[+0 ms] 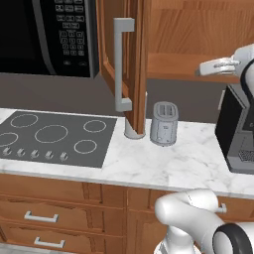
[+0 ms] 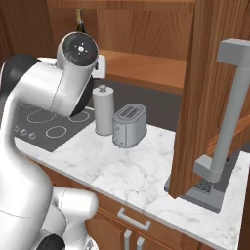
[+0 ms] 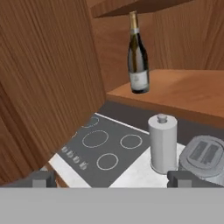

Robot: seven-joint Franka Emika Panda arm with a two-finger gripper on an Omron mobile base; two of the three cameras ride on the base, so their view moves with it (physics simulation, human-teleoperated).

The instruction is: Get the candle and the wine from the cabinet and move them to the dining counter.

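1. While the warm brown wooden wall cabinet (image 3: 183, 89) stands with its panelled door (image 1: 130, 64) swung open, the claw (image 3: 111, 179) waits in front of its opening, a little above the level of the shelf, with the door's inner face close on its left in the hand view.
2. Below the claw lies the white-grey marble worktop (image 1: 163, 163) with the dark glass cooktop (image 3: 105, 144) set into it.
3. Beneath and ahead of the claw, a little to its right in the hand view, stand the boxy silver toaster (image 3: 203, 155) and the tall grey cylindrical canister (image 3: 162, 142), just beside each other on the worktop.
4. Ahead of the claw, the dark glass wine bottle (image 3: 138, 54) stands upright near the front edge of the cabinet shelf, well apart from the fingers (image 3: 41, 179). The candle I cannot make out.
5. The claw is released, its two dark fingertips spread wide with nothing between them.
6. Judging by its look, the bottle will be heavy for its width, rigid, smooth and slippery, and breakable if it tips off the shelf. The straight body around the pale label looks the best place to grasp it, squarely from the front; the slim neck would let it swing.
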